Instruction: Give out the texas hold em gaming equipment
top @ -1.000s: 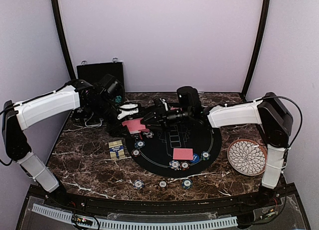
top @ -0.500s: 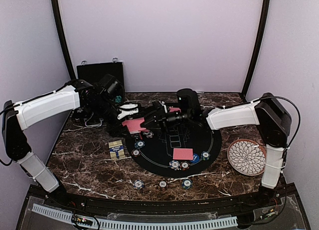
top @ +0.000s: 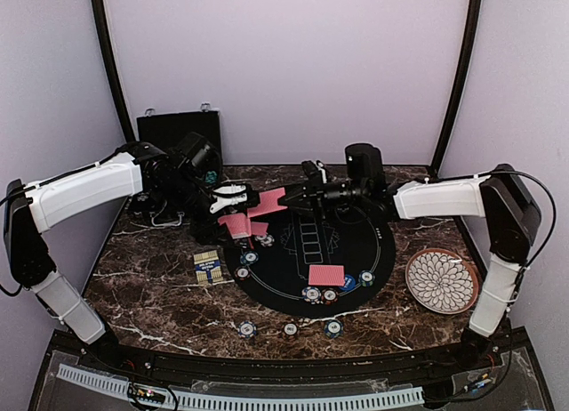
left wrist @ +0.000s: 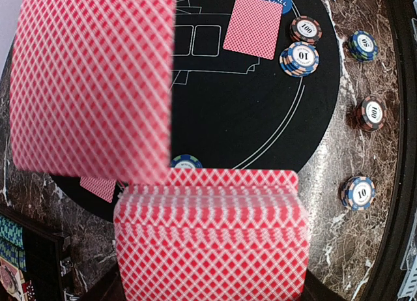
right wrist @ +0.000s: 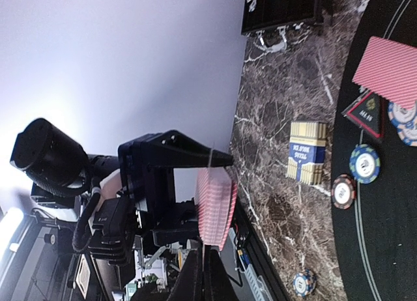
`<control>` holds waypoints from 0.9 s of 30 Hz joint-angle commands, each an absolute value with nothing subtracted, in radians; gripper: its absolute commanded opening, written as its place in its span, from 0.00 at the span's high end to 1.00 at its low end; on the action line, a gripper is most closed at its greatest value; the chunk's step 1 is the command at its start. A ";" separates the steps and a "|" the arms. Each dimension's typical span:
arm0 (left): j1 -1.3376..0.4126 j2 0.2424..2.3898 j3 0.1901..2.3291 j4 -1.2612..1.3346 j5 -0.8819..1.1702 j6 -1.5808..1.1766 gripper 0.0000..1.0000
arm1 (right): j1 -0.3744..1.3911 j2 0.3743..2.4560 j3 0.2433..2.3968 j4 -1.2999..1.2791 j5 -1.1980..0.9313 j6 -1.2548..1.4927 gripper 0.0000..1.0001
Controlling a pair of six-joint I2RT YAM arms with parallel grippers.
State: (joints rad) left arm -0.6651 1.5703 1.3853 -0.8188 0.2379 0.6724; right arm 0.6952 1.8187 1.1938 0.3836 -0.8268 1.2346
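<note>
My left gripper (top: 233, 213) is shut on a deck of red-backed playing cards (left wrist: 208, 242), held over the left rim of the black round mat (top: 302, 251). My right gripper (top: 291, 197) is shut on one card (top: 267, 204), lifted just right of the deck; this card fills the upper left of the left wrist view (left wrist: 91, 79). In the right wrist view my right gripper (right wrist: 204, 265) pinches that card edge-on in front of the deck (right wrist: 215, 206). One card (top: 326, 275) lies face down at the mat's near edge beside poker chips (top: 311, 294) and a blue button (top: 348, 284). A triangle marker (right wrist: 363, 111) lies by another card (right wrist: 391, 70).
A blue and yellow card box (top: 207, 267) lies left of the mat. Three chips (top: 291, 329) sit on the marble near the front edge. A white petal-patterned plate (top: 441, 280) stands at the right. An open black case (top: 178, 126) stands at the back left.
My right gripper has shut on the deck's top card and drawn back to the right and upward with it. The left arm and deck have stayed put.
</note>
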 commanded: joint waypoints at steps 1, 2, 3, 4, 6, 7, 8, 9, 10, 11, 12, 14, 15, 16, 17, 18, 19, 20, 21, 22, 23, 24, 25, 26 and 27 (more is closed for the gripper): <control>-0.664 1.525 1.388 -0.841 0.248 0.673 1.00 | 0.655 1.805 1.190 0.352 -0.807 1.182 1.00; -0.664 1.524 1.388 -0.842 0.248 0.675 1.00 | 0.651 1.818 1.203 0.334 -0.802 1.168 1.00; -0.664 1.523 1.388 -0.843 0.247 0.675 1.00 | 0.649 1.835 1.221 0.317 -0.800 1.154 1.00; -0.664 1.523 1.389 -0.842 0.247 0.676 1.00 | 0.648 1.855 1.241 0.300 -0.797 1.139 1.00; -0.664 1.523 1.390 -0.844 0.247 0.676 1.00 | 0.648 1.907 1.284 0.289 -0.788 1.130 1.00; -0.665 1.522 1.391 -0.844 0.248 0.676 1.00 | 0.649 1.936 1.306 0.285 -0.783 1.128 1.00; -0.664 1.522 1.392 -0.845 0.247 0.676 1.00 | 0.648 1.968 1.328 0.284 -0.778 1.127 1.00; -0.664 1.522 1.393 -0.846 0.246 0.676 1.00 | 0.651 1.998 1.351 0.290 -0.774 1.130 1.00; -0.664 1.523 1.395 -0.848 0.245 0.676 1.00 | 0.654 2.030 1.376 0.289 -0.767 1.130 1.00; -0.664 1.520 1.396 -0.849 0.244 0.676 1.00 | 0.655 2.062 1.406 0.286 -0.759 1.127 1.00; -0.663 1.520 1.396 -0.850 0.243 0.676 1.00 | 0.658 2.093 1.437 0.280 -0.749 1.124 1.00; -0.664 1.517 1.395 -0.850 0.241 0.678 1.00 | 0.665 2.154 1.500 0.283 -0.738 1.127 1.00; -0.664 1.516 1.394 -0.850 0.240 0.678 1.00 | 0.670 2.186 1.536 0.274 -0.732 1.124 1.00; -0.664 1.517 1.395 -0.851 0.240 0.678 1.00 | 0.675 2.217 1.577 0.259 -0.725 1.119 1.00; -0.665 1.518 1.396 -0.852 0.239 0.677 1.00 | 0.679 2.255 1.612 0.252 -0.718 1.116 1.00; -0.664 1.518 1.397 -0.854 0.242 0.677 1.00 | 0.683 2.285 1.647 0.243 -0.711 1.113 1.00; -0.664 1.519 1.397 -0.854 0.241 0.677 1.00 | 0.687 2.312 1.681 0.229 -0.704 1.111 1.00; -0.664 1.520 1.397 -0.856 0.243 0.677 1.00 | 0.690 2.339 1.710 0.222 -0.698 1.111 1.00; -0.665 1.519 1.397 -0.856 0.244 0.676 1.00 | 0.694 2.366 1.739 0.215 -0.694 1.113 1.00; -0.664 1.519 1.397 -0.856 0.242 0.677 1.00 | 0.696 2.389 1.764 0.208 -0.688 1.115 1.00; -0.665 1.518 1.397 -0.857 0.241 0.677 1.00 | 0.699 2.412 1.791 0.202 -0.683 1.116 1.00; -0.664 1.518 1.397 -0.857 0.241 0.678 1.00 | 0.700 2.433 1.809 0.196 -0.676 1.118 1.00; -0.663 1.517 1.397 -0.857 0.242 0.678 1.00 | 0.701 2.451 1.826 0.190 -0.665 1.117 1.00; -0.664 1.516 1.397 -0.857 0.242 0.678 1.00 | 0.701 2.467 1.838 0.183 -0.660 1.116 1.00; -0.665 1.516 1.396 -0.857 0.243 0.678 1.00 | 0.701 2.481 1.849 0.177 -0.654 1.114 1.00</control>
